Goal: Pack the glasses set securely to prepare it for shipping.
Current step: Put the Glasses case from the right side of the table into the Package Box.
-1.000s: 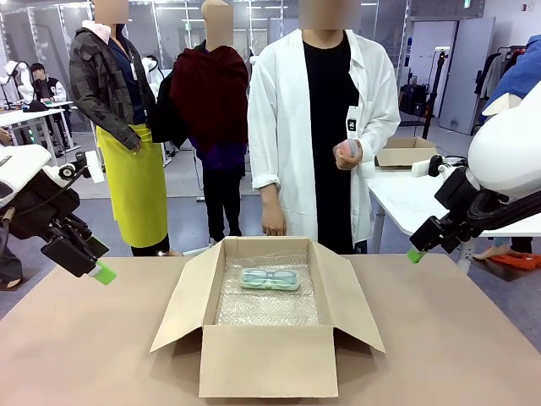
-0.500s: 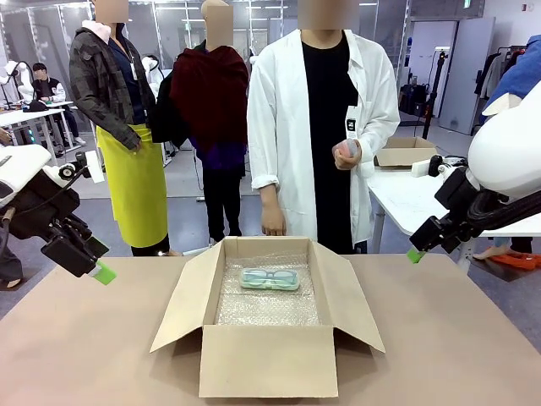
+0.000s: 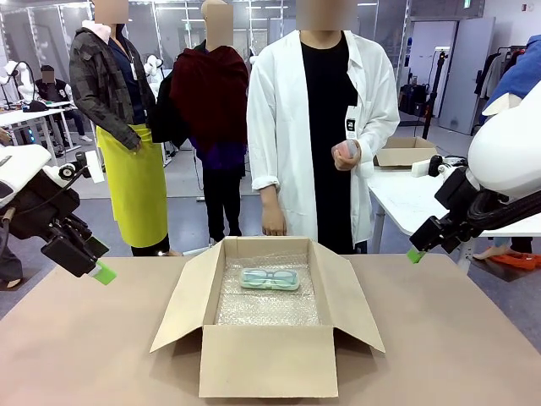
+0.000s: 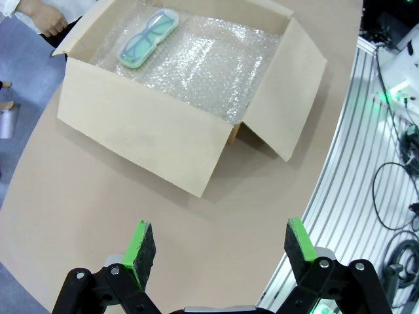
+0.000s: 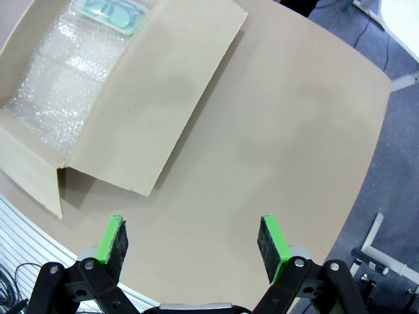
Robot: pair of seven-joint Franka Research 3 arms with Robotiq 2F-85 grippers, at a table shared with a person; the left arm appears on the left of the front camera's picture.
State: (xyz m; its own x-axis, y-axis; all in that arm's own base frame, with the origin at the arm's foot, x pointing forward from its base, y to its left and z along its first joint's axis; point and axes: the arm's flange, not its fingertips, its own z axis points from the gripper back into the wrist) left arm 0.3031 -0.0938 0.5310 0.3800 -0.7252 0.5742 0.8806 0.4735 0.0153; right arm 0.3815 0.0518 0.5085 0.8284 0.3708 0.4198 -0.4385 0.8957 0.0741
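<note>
Mint-green case [image 3: 270,278], smooth and round-cornered with glasses showing through it, lies on crinkly bubble wrap [image 3: 266,311] near the far wall of the unfolded cardboard box [image 3: 266,362]. The box sits on a matte brown table [image 3: 76,347]. The left gripper [image 4: 216,243] and right gripper [image 5: 193,237] hang at either side, jaws spread wide, holding nothing. A white-coated person [image 3: 287,127] stands behind the table.

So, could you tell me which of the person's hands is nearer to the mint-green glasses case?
The right hand, hanging low just behind the cardboard box that holds the mint-green case. The left hand is raised at chest height, much higher up.
</note>
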